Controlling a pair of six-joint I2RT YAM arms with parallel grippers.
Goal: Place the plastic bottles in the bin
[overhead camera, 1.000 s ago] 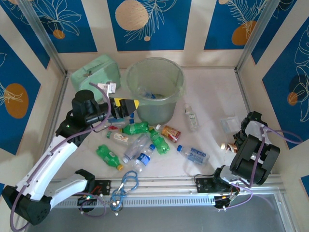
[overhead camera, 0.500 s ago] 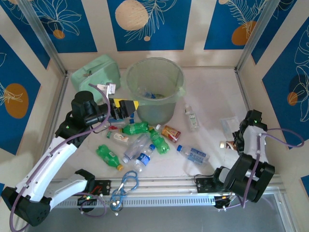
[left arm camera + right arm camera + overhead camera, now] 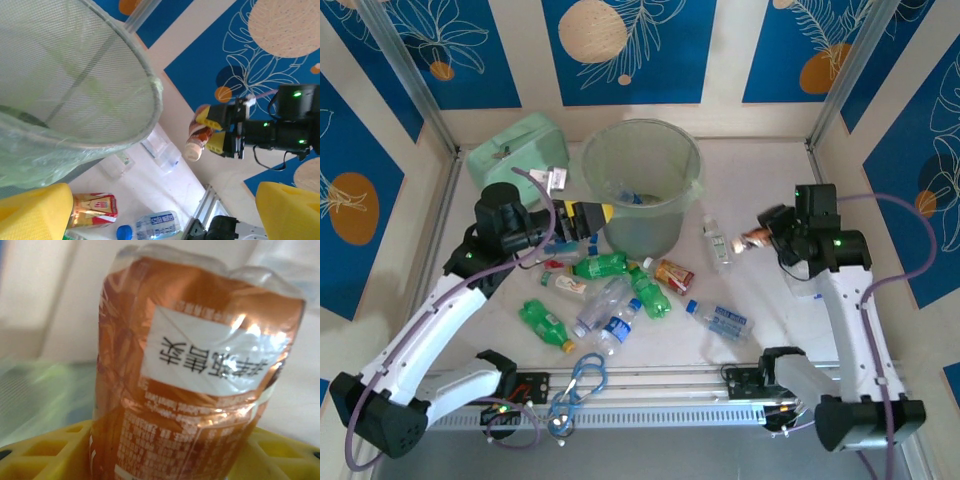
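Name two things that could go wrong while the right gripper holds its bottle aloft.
The brown-labelled bottle juts out of the right gripper, so it may slip and drop short of the bin. The left gripper hangs open beside the bin's wall; the arms might clash there.

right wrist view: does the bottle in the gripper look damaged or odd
Yes. The brown-labelled bottle clamped in the right gripper looks crumpled: its far end is dented and uneven rather than round.
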